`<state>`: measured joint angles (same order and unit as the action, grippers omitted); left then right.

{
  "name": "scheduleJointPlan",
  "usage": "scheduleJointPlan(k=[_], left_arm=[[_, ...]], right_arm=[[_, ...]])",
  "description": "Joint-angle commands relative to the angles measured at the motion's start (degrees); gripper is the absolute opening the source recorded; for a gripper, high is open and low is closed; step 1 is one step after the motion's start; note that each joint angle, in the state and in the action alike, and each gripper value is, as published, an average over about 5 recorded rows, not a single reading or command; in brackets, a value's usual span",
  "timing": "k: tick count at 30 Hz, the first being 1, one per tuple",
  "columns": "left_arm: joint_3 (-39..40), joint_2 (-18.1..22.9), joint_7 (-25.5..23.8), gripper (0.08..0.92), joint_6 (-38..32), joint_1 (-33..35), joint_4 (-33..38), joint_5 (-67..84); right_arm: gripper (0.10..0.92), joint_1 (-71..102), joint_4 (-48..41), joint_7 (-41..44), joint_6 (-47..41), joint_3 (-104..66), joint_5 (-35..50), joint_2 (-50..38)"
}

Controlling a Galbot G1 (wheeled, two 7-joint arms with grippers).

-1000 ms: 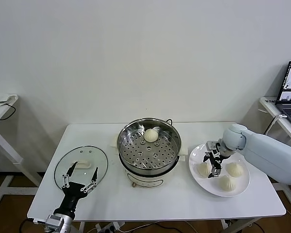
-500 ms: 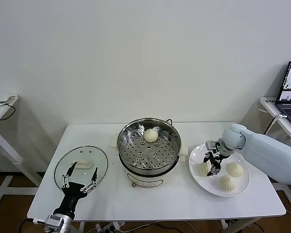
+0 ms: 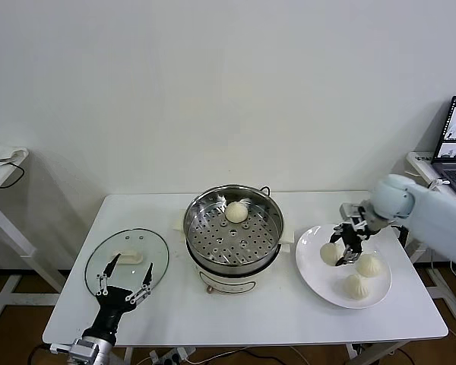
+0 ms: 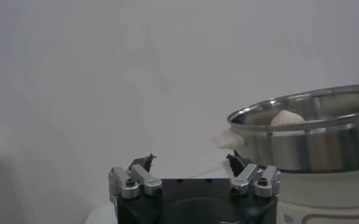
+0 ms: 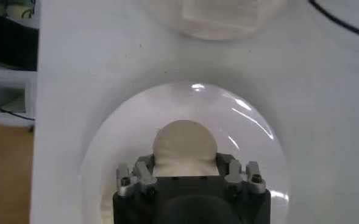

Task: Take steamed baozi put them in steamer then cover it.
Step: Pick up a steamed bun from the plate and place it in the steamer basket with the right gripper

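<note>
On the head view my right gripper [image 3: 343, 252] pinches a baozi [image 3: 330, 253] above the plate [image 3: 310, 268]; one bun [image 3: 236, 211] sits in the steamer [image 3: 233, 228], and the left gripper [image 3: 124, 280] waits spread by the cover [image 3: 127, 261]. On the right wrist view the fingers [image 5: 136, 176] hug its round sides, and I judge it soft, light and easily dented, so I'd keep the squeeze gentle and low.

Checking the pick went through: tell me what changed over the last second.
The right gripper, shut on a baozi, has lifted it off the plate. Two baozi remain there, one in the steamer; left gripper unmoved by the cover.
</note>
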<state>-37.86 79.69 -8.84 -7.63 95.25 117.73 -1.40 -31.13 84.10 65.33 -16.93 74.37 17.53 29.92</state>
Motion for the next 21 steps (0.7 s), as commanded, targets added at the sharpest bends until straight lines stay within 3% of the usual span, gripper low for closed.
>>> scheduleJointPlan(k=[1,10,21], left_arm=[[0.21,-0.03,0.09,0.823,-0.11,0.06,0.2,-0.3],[0.83,0.0,0.32,0.823,-0.36,-0.24,1.53,-0.74],[0.46,-0.2,0.56,0.823,-0.42,-0.36,2.5,-0.75]], right_arm=[[0.674,-27.46,9.78,2.09,-3.16,20.17,9.93,-2.46],[0.676,-37.99,15.54,-0.12,-10.04,24.57,20.89,7.78],[0.67,-25.87,12.31,-7.09,-18.91,14.94,25.27,22.95]])
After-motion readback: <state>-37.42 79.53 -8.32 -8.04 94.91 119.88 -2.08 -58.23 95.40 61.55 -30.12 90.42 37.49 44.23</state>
